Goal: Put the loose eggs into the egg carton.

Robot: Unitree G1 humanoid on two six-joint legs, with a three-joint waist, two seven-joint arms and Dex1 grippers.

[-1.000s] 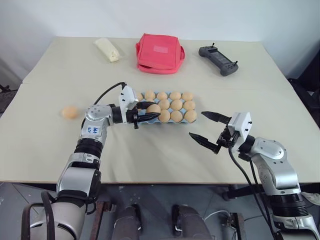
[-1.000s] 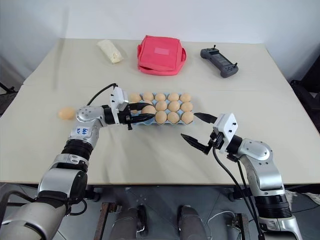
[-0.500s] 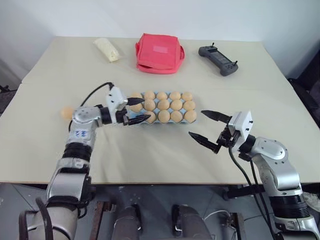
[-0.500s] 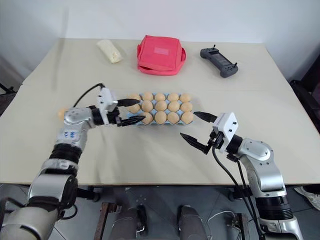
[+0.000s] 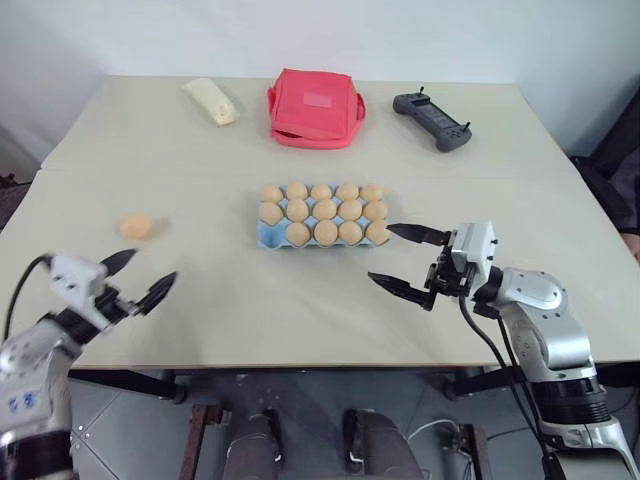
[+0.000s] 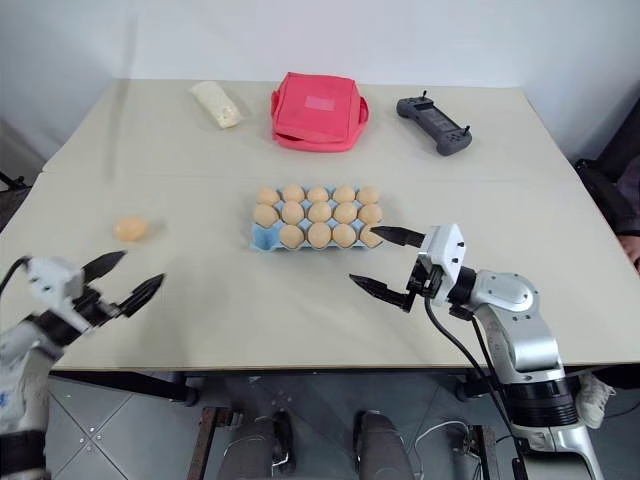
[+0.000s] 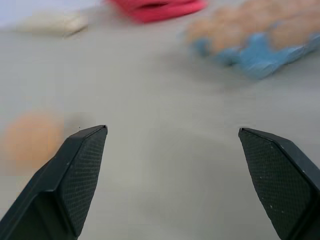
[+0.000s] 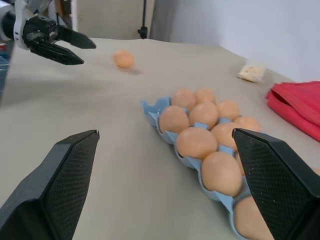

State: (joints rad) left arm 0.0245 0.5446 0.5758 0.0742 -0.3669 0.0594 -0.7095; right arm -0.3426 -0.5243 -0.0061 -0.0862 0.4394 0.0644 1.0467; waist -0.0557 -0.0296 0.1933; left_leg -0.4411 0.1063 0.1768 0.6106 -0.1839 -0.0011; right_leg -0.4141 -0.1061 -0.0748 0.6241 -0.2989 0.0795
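Fourteen eggs fill the egg carton (image 5: 268,236); one front-left corner cup is empty.

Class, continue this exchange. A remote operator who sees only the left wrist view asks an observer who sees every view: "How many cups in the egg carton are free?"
Observer: One. It is the near left corner cup of the egg carton; the other fourteen cups hold eggs.
Operator: Are any eggs out besides the one ahead of me?
Observer: No. That loose egg is the only one on the table.
Operator: And the other arm?
Observer: The right gripper is open and empty, near the carton's right end.
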